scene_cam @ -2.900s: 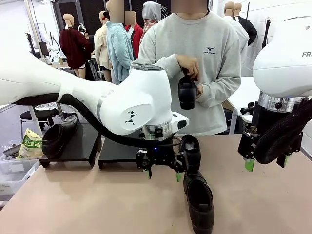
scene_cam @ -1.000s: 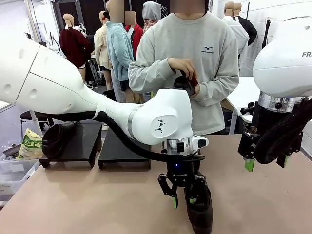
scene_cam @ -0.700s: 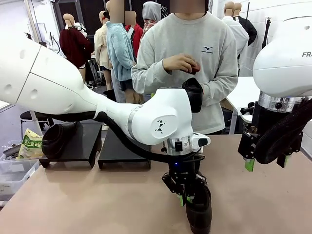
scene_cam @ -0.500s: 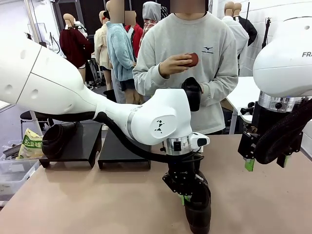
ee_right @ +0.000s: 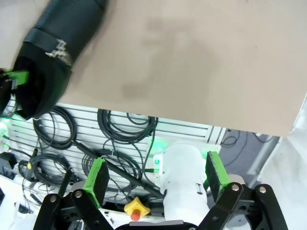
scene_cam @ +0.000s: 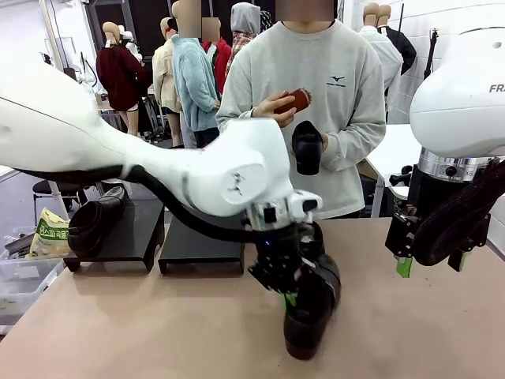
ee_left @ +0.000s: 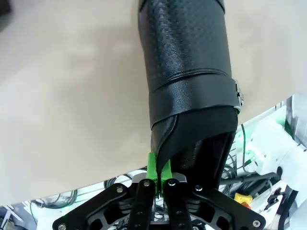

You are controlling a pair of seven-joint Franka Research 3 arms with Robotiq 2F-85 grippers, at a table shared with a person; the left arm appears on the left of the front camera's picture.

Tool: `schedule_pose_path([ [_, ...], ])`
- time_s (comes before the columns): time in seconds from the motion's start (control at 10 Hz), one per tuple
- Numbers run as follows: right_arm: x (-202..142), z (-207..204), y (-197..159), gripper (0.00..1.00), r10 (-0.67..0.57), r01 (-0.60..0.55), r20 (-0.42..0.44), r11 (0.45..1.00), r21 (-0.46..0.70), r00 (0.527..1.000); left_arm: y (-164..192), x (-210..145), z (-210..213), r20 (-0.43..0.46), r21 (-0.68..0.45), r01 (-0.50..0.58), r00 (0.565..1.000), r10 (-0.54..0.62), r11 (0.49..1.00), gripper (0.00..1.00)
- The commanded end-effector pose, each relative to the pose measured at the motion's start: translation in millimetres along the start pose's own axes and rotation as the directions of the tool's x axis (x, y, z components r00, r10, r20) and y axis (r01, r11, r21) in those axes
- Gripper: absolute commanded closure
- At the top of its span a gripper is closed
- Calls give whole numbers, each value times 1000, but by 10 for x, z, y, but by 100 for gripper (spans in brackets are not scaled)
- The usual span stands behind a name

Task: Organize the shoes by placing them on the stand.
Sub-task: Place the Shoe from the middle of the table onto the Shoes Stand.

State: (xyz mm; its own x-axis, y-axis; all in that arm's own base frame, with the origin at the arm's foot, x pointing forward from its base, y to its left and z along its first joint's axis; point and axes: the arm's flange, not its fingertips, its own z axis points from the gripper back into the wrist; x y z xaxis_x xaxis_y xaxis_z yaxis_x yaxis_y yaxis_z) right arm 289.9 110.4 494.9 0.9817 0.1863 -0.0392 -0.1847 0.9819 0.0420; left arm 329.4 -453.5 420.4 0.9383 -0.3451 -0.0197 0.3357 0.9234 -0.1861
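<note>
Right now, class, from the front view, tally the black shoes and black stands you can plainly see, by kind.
Black shoes: 4 plainly seen
Black stands: 2
Total: 6

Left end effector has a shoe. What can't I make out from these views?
- Front view: left end effector, largely hidden by its own arm and the shoe.
- Left wrist view: shoe's toe, cut by top edge.
- Front view: reddish item in person's hand, too small to identify.
</note>
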Motion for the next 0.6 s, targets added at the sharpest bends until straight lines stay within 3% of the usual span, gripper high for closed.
schedule_pose_path([
  [0.0,27,19,16,0,6,-6,-2,1000,5,1000,289,-437,592,101,80,-109,990,101,991,100],
  [0.3,27,19,16,0,6,-6,-2,1000,5,1000,986,-799,1217,222,68,-302,934,281,951,100],
  [0.5,27,19,16,0,6,-6,-2,1000,5,1000,1520,-1009,1481,313,73,-346,899,308,935,100],
])
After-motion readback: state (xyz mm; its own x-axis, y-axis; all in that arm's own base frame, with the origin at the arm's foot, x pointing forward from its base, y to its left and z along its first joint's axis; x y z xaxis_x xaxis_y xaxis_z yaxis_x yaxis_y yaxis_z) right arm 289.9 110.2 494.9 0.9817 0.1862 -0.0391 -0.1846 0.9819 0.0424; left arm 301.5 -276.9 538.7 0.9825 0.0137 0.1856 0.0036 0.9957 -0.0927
